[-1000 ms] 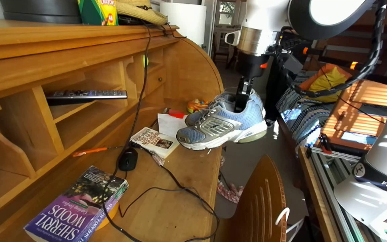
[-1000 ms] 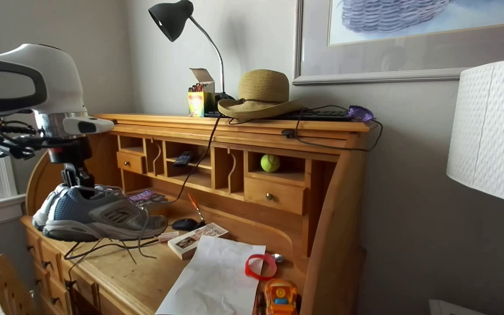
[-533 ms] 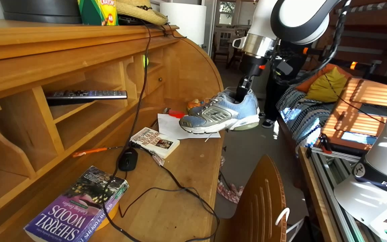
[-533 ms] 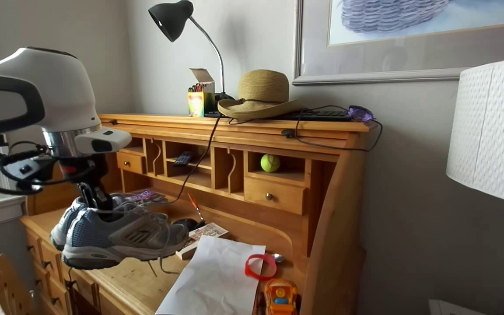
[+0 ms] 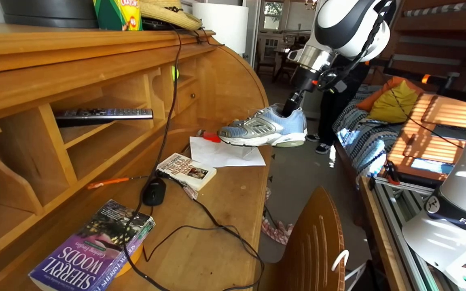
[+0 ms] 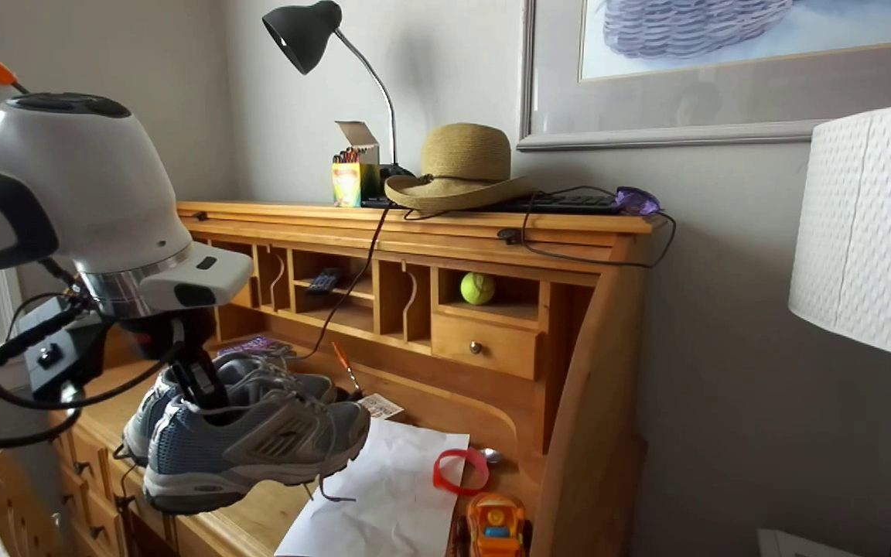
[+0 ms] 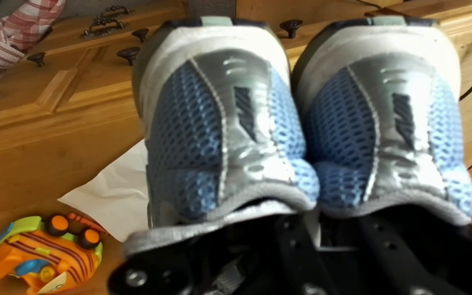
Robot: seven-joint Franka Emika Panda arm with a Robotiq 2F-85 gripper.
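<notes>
You're holding two blue-mesh, silver-trimmed running shoes (image 6: 248, 439), apparently pinching their adjoining sides in the barely parted black two-fingered gripper (image 5: 289, 110), so you're needing slow, level motion.

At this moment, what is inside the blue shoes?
The gripper reaches down into the shoes. Its lowest part is covered by their sides, and whatever lies deeper cannot be seen.
</notes>
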